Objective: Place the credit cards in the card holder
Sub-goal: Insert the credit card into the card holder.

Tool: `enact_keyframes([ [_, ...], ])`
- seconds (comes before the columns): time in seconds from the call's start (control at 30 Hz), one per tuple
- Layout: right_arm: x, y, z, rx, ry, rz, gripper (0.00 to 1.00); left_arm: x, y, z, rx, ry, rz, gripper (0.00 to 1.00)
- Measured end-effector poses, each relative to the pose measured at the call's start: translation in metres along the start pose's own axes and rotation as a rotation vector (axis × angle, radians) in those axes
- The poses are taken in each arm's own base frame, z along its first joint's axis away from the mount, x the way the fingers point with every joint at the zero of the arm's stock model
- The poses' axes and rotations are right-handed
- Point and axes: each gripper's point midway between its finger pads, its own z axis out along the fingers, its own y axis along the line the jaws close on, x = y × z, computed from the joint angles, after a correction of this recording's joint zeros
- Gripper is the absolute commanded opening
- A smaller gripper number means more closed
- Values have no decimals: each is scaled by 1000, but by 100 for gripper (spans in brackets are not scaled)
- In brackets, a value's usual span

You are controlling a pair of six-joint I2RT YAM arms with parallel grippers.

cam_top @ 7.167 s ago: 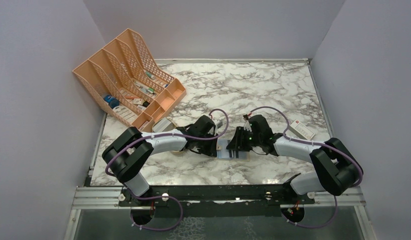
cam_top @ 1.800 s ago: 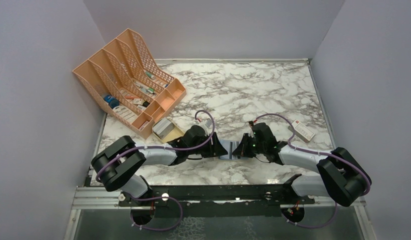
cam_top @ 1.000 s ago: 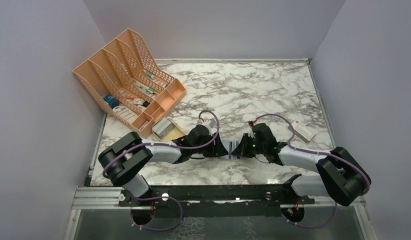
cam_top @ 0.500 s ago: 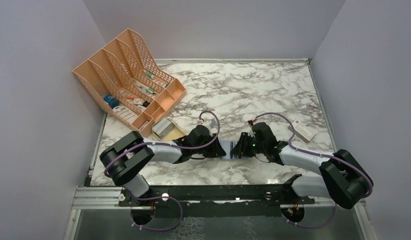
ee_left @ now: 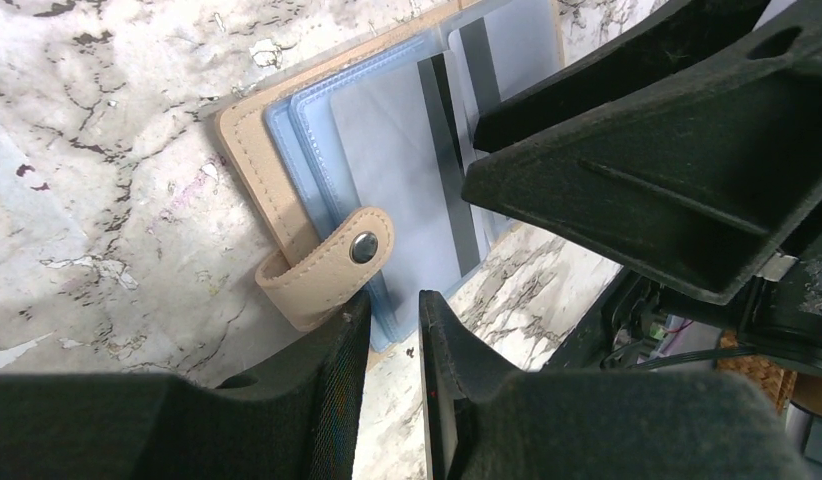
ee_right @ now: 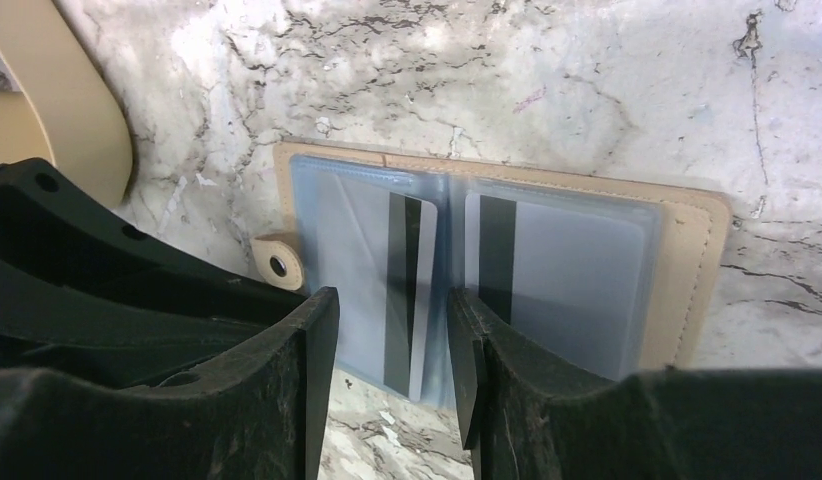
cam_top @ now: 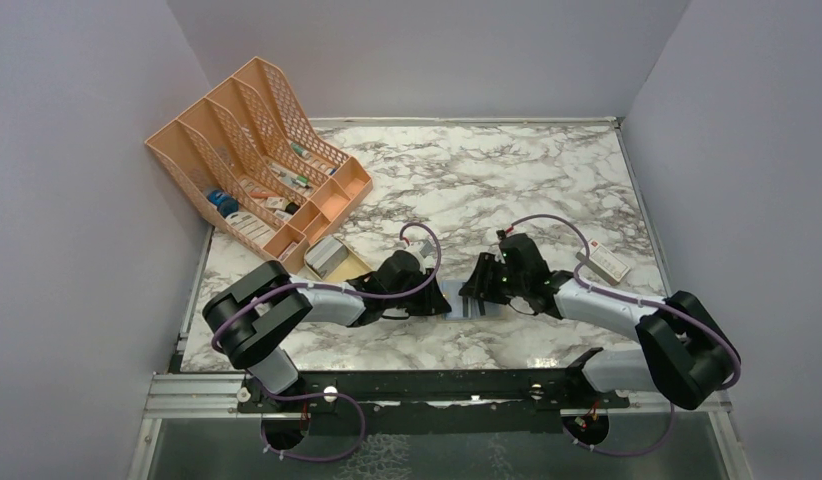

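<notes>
Across the top view, showing the marble table, with the orange mesh file rack standing at its 10 o'clock corner.

Showing both arms meeting at 6 o'clock of the table, close to the near edge: the left gripper reaching in from 9 o'clock, the right gripper from 3 o'clock.

Showing the card holder lying open and flat on the marble between the two grippers, tan cover down and clear blue-grey pockets facing up.

Showing a beige dish sitting near the holder at its 10 o'clock, apart from it, and a white box lying well apart at 3 o'clock.

Showing the credit cards sitting inside the clear pockets, one on each side of the fold, their dark stripes flanking it.

Showing the right gripper's fingers standing well apart over the holder's near edge, framing the 9 o'clock card and gripping nothing.

Showing the left gripper's fingers standing only narrowly apart at the holder's edge, just beside the strap tab and its snap stud. The pocket edge is reaching in between them, leaving undecided whether anything is being pinched.
</notes>
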Motion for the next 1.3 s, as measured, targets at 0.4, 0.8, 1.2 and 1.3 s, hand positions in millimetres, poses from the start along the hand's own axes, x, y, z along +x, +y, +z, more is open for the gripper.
enact_keyframes([
  [0.4,-3,1,9,-4,-3,-8,17,-2,-1,3,3,-2,6,30],
  [0.8,-3,-2,11,-8,-13,-32,6,-4,-2,2,2,-10,12,38],
  [1.2,4,-8,13,-20,-21,-27,1,-14,5,-4,-41,-46,2,46],
  [1.3,4,-8,14,-25,-27,-27,1,-15,5,-5,-42,-50,0,47],
])
